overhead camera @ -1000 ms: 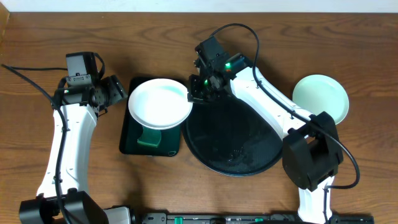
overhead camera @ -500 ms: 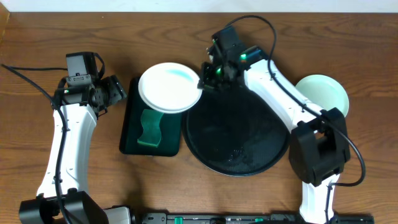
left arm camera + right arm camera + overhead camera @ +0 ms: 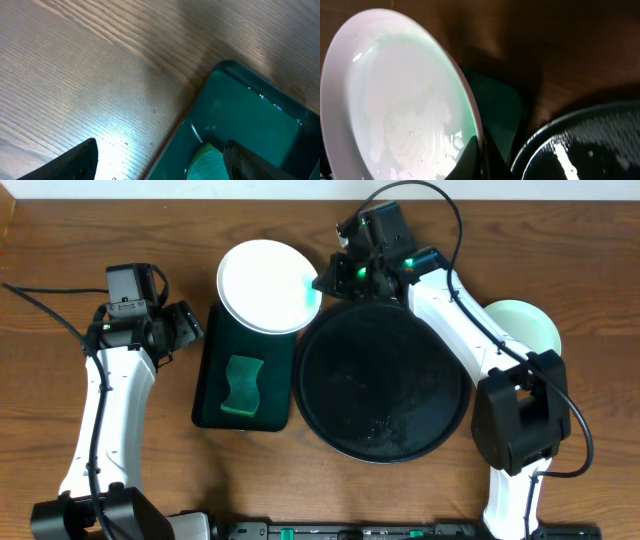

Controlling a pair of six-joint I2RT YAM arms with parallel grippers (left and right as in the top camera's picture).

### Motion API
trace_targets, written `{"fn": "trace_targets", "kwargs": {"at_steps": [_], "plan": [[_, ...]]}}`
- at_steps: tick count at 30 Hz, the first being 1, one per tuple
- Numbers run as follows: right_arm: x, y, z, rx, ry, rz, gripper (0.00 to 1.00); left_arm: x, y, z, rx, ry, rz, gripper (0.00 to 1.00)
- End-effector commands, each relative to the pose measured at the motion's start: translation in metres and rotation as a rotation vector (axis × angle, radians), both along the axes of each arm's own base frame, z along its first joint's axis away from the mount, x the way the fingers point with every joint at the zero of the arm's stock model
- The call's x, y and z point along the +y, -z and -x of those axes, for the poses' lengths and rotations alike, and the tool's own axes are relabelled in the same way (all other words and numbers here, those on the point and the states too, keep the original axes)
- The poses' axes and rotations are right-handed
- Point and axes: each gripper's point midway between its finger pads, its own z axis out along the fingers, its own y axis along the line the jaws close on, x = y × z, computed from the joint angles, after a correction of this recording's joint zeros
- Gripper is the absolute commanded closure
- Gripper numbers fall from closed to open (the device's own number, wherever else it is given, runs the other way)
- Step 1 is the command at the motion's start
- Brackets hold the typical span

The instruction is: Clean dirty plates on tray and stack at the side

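Right gripper (image 3: 318,283) pinches white plate (image 3: 262,285) by right rim, left of tray (image 3: 380,380). Mint plate (image 3: 530,330) lies right, beyond tray; right arm nearer. Left gripper (image 3: 192,325) spread.

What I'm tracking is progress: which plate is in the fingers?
The white plate, pinched at its rim by the right fingers; the mint-green plate lies free.
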Motion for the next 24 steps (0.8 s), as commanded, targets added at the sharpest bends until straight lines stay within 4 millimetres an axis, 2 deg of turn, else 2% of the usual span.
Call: {"fn": "trace_targets", "kwargs": {"at_steps": [1, 9, 14, 18, 24], "plan": [[-0.003, -0.017, -0.009, -0.095, -0.015, 0.0, 0.99, 0.004, -0.007, -0.002, -0.019, -0.017, -0.006, 0.2], [-0.033, -0.004, -0.038, -0.194, 0.14, 0.192, 0.99, 0.004, -0.007, -0.002, -0.019, -0.017, -0.006, 0.2], [-0.05, -0.019, -0.045, -0.271, 0.208, 0.28, 0.99, 0.004, -0.007, -0.002, -0.019, -0.017, -0.006, 0.2], [-0.052, -0.034, -0.044, -0.366, 0.224, 0.373, 0.99, 0.004, -0.007, -0.002, -0.019, -0.017, -0.006, 0.2], [-0.046, -0.043, -0.033, -0.525, 0.223, 0.606, 0.99, 0.004, -0.007, -0.002, -0.019, -0.017, -0.006, 0.2]]}}
